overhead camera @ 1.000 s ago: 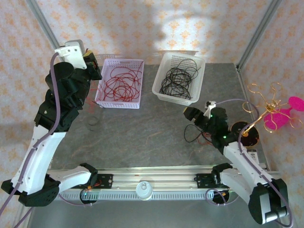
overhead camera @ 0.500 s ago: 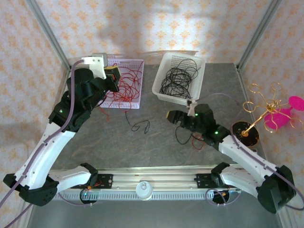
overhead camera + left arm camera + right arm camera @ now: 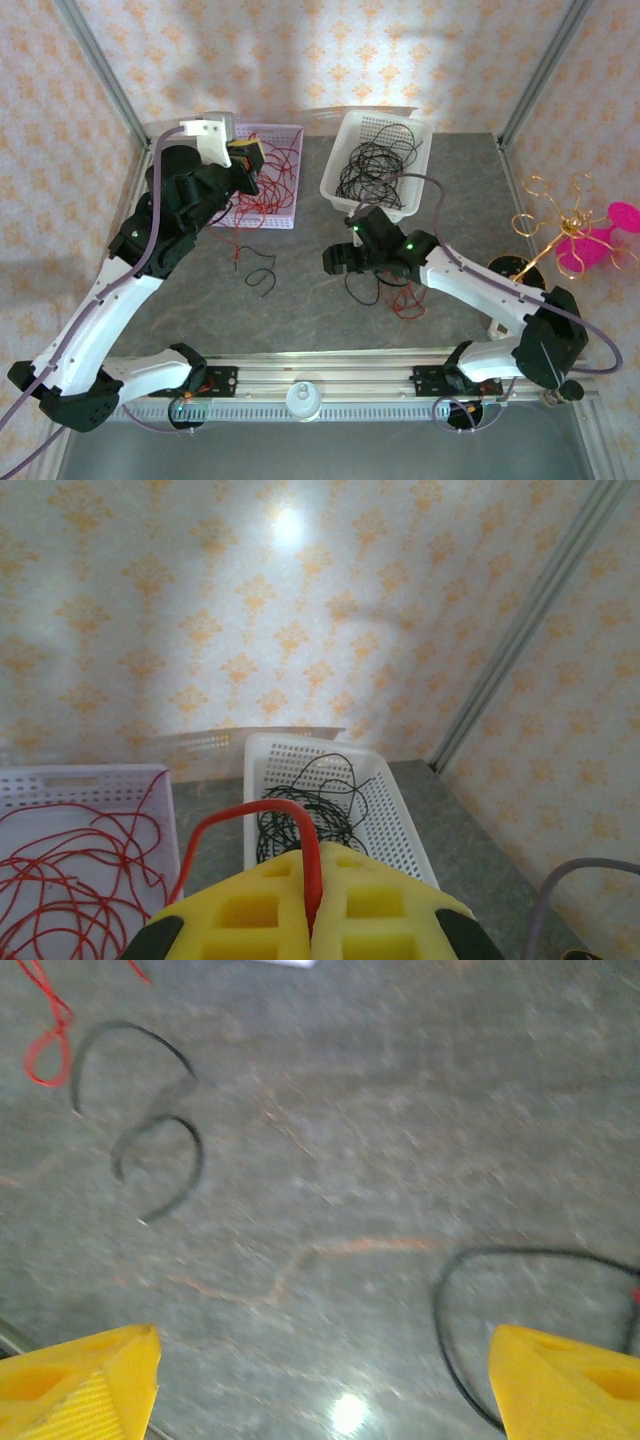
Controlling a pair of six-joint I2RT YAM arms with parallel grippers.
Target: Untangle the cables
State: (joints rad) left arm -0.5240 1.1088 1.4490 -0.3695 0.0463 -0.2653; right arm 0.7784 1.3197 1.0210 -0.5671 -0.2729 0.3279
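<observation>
Yellow pads (image 3: 380,920) of the left claw (image 3: 310,910) are pinched together on a thin red wire (image 3: 313,860), which arches up out of their seam and curves down to one side. From above, the left claw (image 3: 247,155) hangs raised over a lilac basket (image 3: 280,221).

The right claw (image 3: 320,1390) is low over the counter (image 3: 200,310), its yellow fingers spread wide with nothing between them. A black wire (image 3: 438,1310) loops on the counter just beside one finger. A short black curl (image 3: 198,1155) lies further out, near a red loop (image 3: 60,1018). A loose knot of red and black cables (image 3: 392,292) lies under the right forearm.

The counter is grey, stone-patterned and faintly veined. The lilac basket, of perforated plastic, holds curly red wires (image 3: 265,190). A white perforated basket (image 3: 334,170) beside it holds coiled black wires (image 3: 372,170).
</observation>
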